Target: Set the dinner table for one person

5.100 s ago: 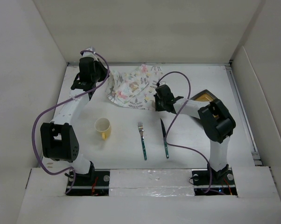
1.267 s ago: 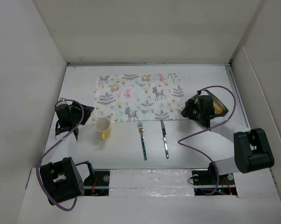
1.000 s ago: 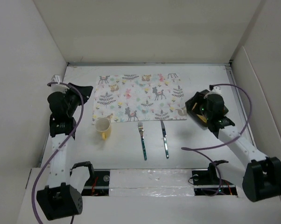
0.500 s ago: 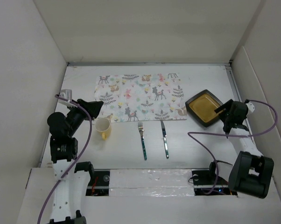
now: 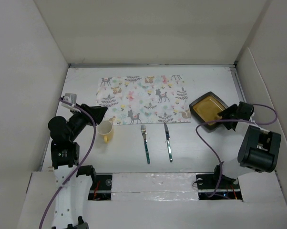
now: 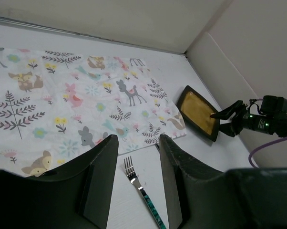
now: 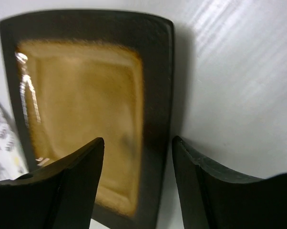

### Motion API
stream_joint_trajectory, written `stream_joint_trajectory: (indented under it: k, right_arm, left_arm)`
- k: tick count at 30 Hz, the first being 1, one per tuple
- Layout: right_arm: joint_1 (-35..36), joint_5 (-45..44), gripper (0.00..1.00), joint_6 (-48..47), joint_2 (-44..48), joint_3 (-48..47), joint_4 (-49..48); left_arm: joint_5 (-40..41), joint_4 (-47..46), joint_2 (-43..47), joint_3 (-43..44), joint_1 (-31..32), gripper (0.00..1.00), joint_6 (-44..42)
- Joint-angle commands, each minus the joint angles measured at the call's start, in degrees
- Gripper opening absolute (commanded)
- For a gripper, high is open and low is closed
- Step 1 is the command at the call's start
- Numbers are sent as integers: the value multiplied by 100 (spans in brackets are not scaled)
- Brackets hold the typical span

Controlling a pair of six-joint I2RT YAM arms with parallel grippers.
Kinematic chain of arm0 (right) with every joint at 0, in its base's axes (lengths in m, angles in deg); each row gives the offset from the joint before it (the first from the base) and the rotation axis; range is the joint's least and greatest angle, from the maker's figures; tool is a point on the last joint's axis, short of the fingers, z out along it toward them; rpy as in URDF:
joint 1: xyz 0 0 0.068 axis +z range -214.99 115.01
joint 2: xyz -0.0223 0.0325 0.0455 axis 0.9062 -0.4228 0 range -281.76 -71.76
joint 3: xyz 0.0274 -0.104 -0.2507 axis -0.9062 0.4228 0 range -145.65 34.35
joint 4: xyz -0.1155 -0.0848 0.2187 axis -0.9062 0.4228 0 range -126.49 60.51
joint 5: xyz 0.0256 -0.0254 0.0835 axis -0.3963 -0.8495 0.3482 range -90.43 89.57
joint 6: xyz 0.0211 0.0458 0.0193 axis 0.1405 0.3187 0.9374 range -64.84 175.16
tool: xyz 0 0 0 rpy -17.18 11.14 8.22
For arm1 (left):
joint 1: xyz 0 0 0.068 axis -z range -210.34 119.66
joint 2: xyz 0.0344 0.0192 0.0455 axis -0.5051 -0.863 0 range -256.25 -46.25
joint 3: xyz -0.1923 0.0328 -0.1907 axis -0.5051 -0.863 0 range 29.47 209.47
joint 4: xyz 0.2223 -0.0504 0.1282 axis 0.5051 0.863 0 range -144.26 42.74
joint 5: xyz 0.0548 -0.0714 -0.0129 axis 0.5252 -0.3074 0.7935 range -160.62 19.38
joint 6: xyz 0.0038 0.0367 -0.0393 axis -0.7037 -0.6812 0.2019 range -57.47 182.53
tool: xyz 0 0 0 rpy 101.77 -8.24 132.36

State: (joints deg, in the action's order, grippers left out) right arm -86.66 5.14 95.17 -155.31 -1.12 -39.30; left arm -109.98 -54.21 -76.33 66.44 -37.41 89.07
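Right gripper (image 5: 225, 114) gapes beside the plate (image 5: 208, 107) on the dinner table (image 5: 200, 143).

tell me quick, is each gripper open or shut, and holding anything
Left gripper: open, holding nothing.
Right gripper: open, holding nothing, fingers poised at the rim of the plate.

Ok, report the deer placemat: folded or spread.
Spread. The deer placemat lies flat on the dinner table, a full rectangle with no folds visible.
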Motion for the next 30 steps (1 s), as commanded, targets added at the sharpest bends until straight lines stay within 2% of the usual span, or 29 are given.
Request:
stream_joint_trajectory:
  k: [1, 5, 18, 21, 22, 25, 28, 30]
  right_arm:
    - [-258, 865, 63, 419, -424, -207, -412]
    - [-320, 929, 58, 692, -531, -215, -414]
    - [-671, 1263, 5, 1298, -312, 267, -984]
    - [-952, 1115, 0, 1378, 170, 645, -1266]
    - [-1066, 940, 0, 1291, 616, 672, -1127]
    - [-1181, 658, 0, 1001, 1637, 532, -625]
    - [-1182, 420, 0, 843, 2288, 462, -598]
    - [-1234, 559, 0, 754, 2650, 295, -572]
  left_arm:
    - [-73, -76, 56, 152, 39, 37, -158]
    - [-2, -41, 108, 161, 39, 36, -176]
    - [165, -23, 108, 205, 39, 36, -193]
    - [165, -23, 64, 197, 39, 36, -194]
    - [165, -23, 99, 179, 39, 36, -194]
    - [165, -23, 73, 188, 39, 36, -176]
    - [182, -23, 55, 170, 39, 35, -167]
    - [209, -23, 73, 170, 39, 35, -158]
